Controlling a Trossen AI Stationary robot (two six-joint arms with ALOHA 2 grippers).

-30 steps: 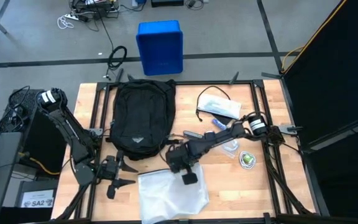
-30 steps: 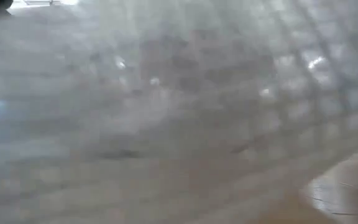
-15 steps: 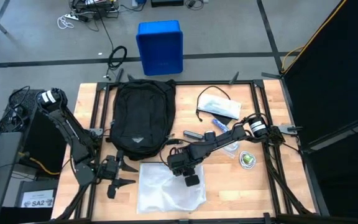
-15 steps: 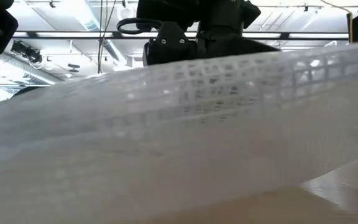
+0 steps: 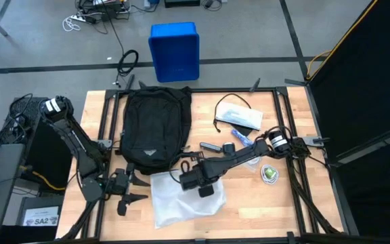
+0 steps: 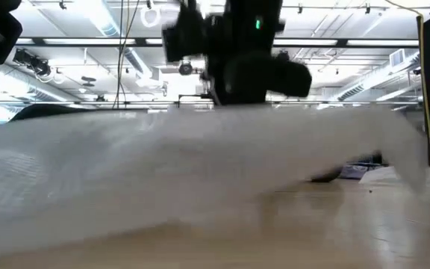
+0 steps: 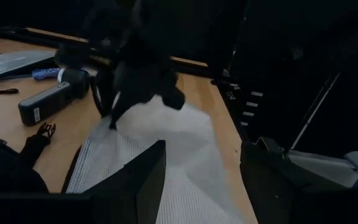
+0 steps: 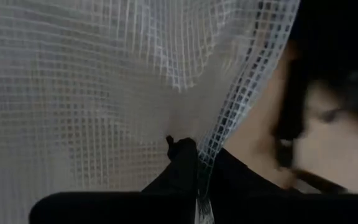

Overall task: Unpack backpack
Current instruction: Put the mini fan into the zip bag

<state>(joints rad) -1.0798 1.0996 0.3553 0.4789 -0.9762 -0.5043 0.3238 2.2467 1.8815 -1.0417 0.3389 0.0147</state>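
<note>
The right gripper [image 5: 196, 181] pinches a white mesh bag [image 5: 181, 200] near the backpack [image 5: 154, 127]; the left gripper [image 5: 128, 192], half spread, waits at the table's [image 5: 249, 210] left edge.

backpack [image 5: 153, 125]: 1 | white mesh pouch [image 5: 181, 198]: 1 | flat white packet [image 5: 241, 117]: 1 | small dark oblong device [image 5: 210, 146]: 1 | blue tube [image 5: 240, 137]: 1 | round green-and-white item [image 5: 269, 173]: 1 | blue bin [image 5: 174, 51] on the floor: 1 | robot arms: 2 | left gripper [image 5: 133, 190]: 1 | right gripper [image 5: 196, 182]: 1
</note>
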